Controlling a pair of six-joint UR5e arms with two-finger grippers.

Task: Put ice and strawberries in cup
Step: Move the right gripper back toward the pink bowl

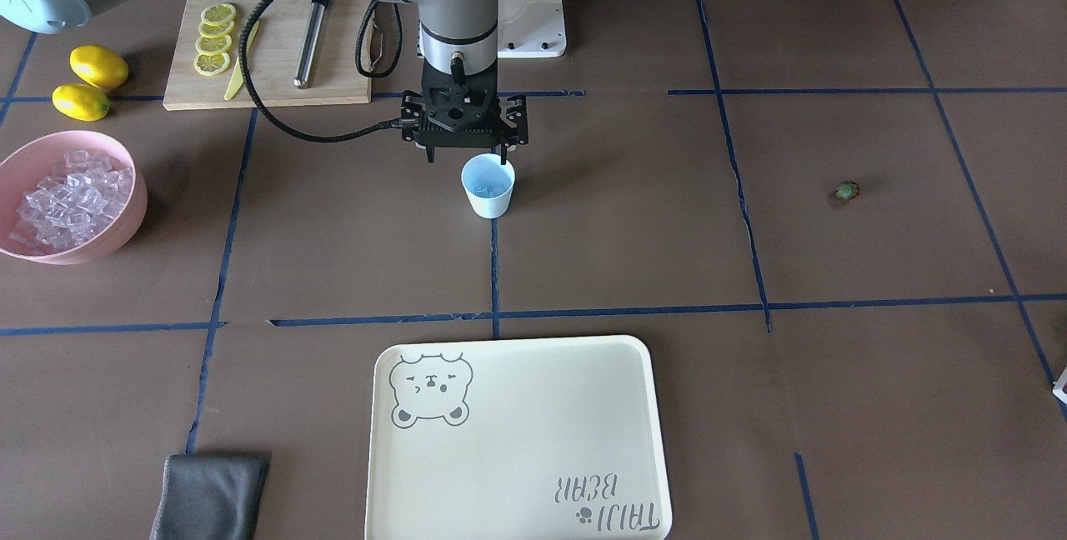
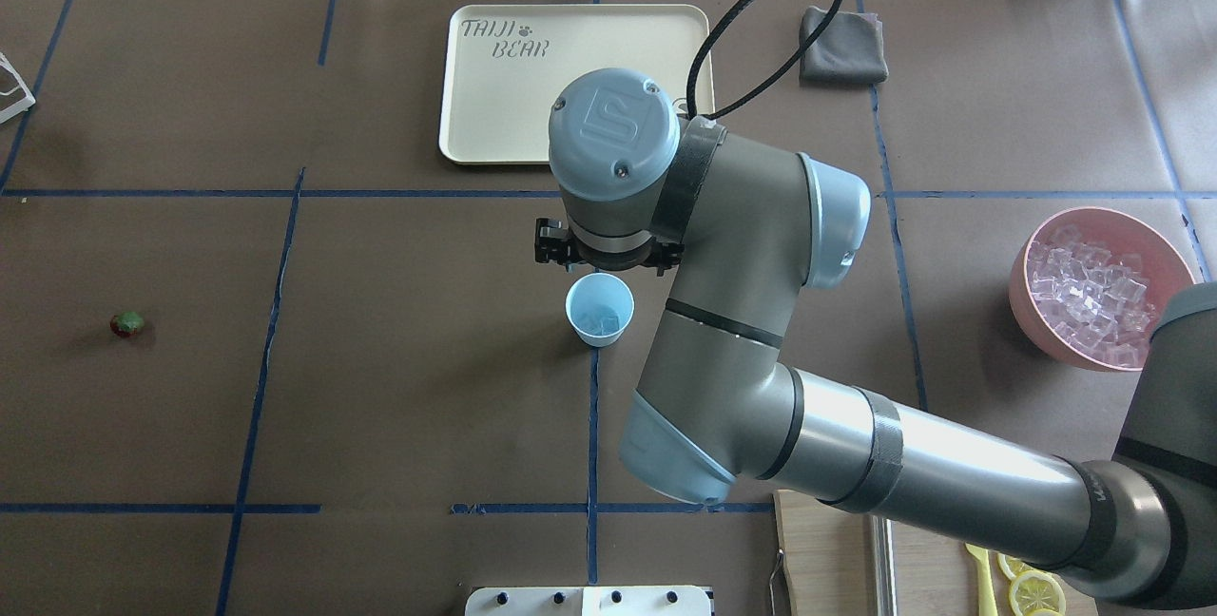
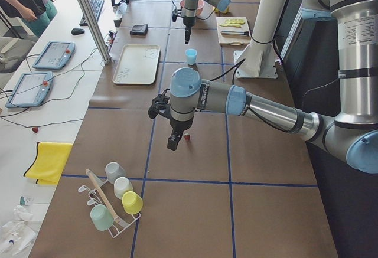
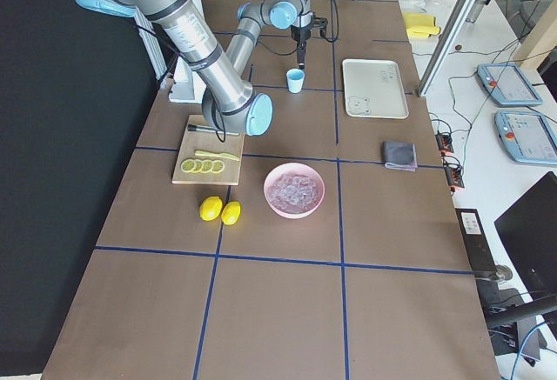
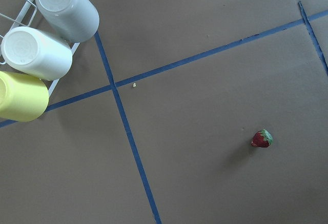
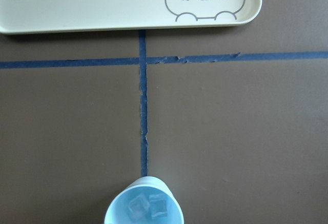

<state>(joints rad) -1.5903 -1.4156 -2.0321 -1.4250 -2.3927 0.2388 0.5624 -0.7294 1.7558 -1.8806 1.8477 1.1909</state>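
Ice [image 6: 147,206] lies in the cup [image 1: 488,184], mid table [image 1: 625,257]. The right gripper [image 1: 467,152] hangs just above it, spread wide, holding nothing. The strawberry [image 5: 262,139] lies well apart, near the left gripper [image 3: 172,143], which is empty; whether it is open or shut I cannot tell. Best to drop straight down and pinch softly.

You cannot judge the opening of the left gripper [image 3: 172,144], small in one side view. The wrist view's bottom edge cuts the cup [image 6: 120,211]; the front view's left edge clips the bowl [image 1: 137,194]; the right arm [image 2: 723,312] covers part of the cutting board [image 2: 822,559] at the tabletop's [image 2: 380,407] edge.
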